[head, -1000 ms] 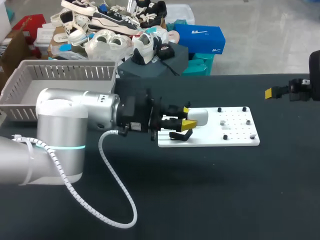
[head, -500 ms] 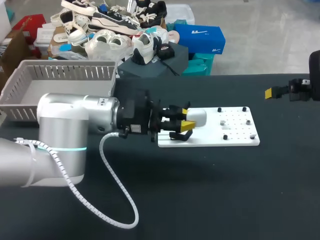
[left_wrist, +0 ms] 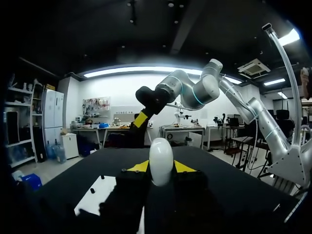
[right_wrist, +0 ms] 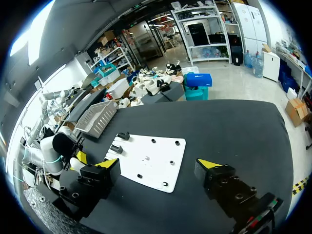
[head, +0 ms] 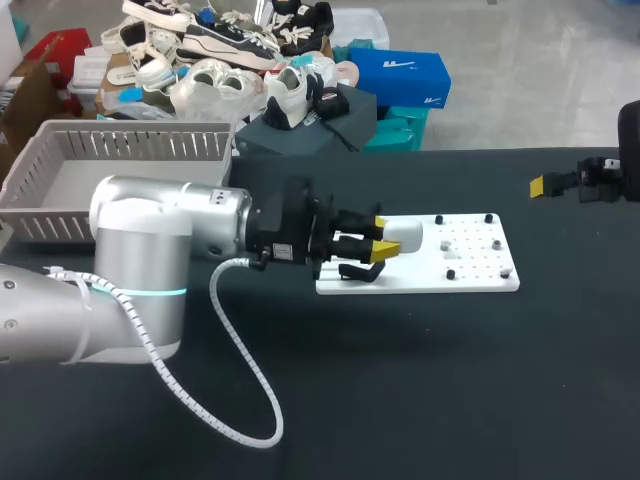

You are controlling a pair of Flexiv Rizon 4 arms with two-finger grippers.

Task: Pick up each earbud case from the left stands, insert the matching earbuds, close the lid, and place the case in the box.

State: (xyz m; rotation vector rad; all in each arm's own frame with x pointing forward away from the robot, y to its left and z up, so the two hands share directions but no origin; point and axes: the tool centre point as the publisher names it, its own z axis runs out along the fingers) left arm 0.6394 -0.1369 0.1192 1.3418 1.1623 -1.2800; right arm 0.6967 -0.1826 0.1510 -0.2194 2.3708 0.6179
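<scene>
Table surface (head: pixel 420 380) is black and matte across our head view. A white pegboard plate (head: pixel 470 272) lies flat on it right of the middle, well in from the near edge. At the far left corner stands a grey slatted basket (head: pixel 130 150). A wide stretch of the black surface lies between the plate and the near edge, and another between the plate and the right edge.

Our left gripper (head: pixel 375 241) hangs over the plate's left end, its fingers level and pointing right. They are clamped from both sides on a white earbud case (head: pixel 402 234). In the left wrist view the case (left_wrist: pixel 161 161) stands upright between the yellow tips, its lid down. Just below the gripper a black stand (head: pixel 360 272) sits on the plate, and small black pegs (head: pixel 439 218) dot the plate's right half.

Our right gripper (right_wrist: pixel 160 165) waits at the table's right side, well apart from the plate (right_wrist: pixel 151 156). Its fingers are spread wide with nothing between them.
</scene>
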